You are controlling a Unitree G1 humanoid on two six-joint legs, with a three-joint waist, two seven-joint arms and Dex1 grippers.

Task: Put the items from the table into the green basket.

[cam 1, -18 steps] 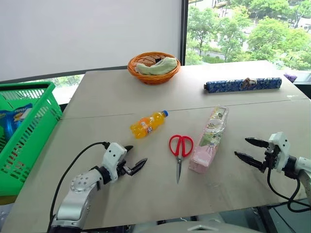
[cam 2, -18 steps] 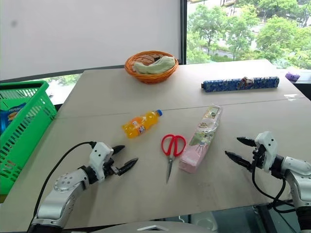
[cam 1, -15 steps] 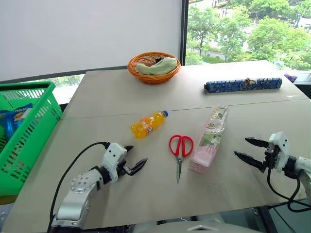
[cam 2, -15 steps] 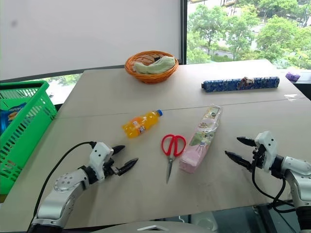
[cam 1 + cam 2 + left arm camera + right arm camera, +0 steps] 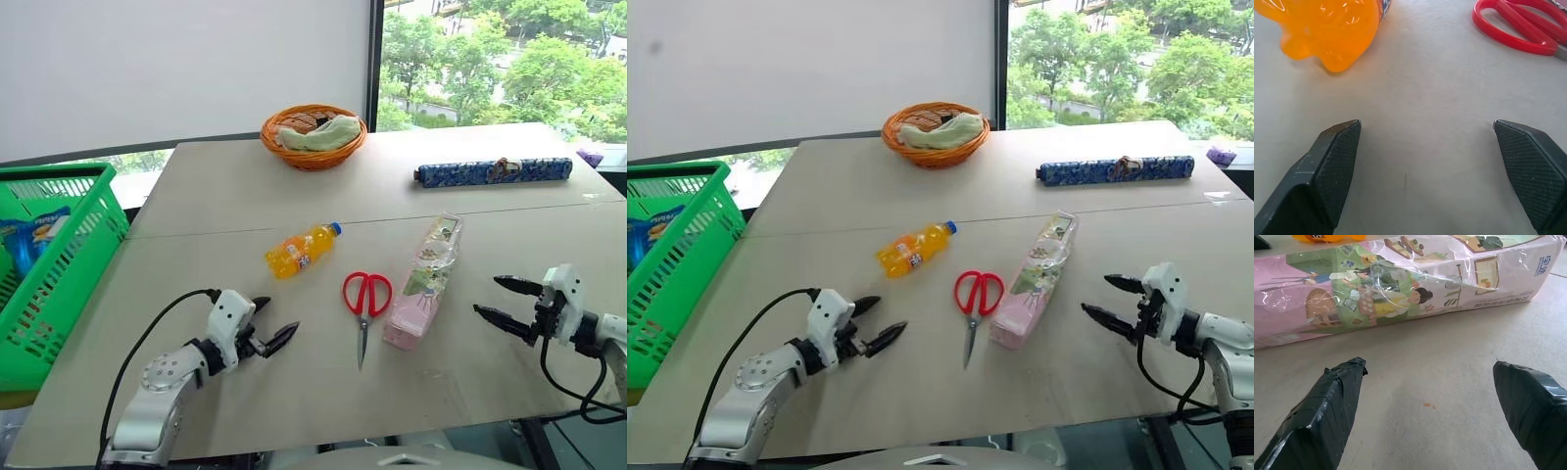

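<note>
Nothing really moved since the earlier frames. Both arms hung low over the counter (image 5: 196, 196). Left gripper (image 5: 270, 325) had its fingers spread wide and empty, bottle (image 5: 301, 250) just ahead, cap pointing up-right. Right gripper (image 5: 505, 303) was wide open and empty too, facing the pack (image 5: 423, 280), which lay lengthwise front-to-back. Scissors (image 5: 365, 299) pointed toward the robot. Basket (image 5: 59, 284) sat at far left.

On the counter (image 5: 196, 186), the soda bottle (image 5: 301, 251) lies left of the scissors (image 5: 364, 299), and the plastic pack (image 5: 423, 281) lies just right of them. The wicker bowl (image 5: 313, 136) sits at the far edge, a long roll (image 5: 493, 171) far right. The basket (image 5: 69, 269) stands off the counter's left side. The left claw (image 5: 268, 324) is near-left, the right claw (image 5: 504, 303) near-right.
</note>
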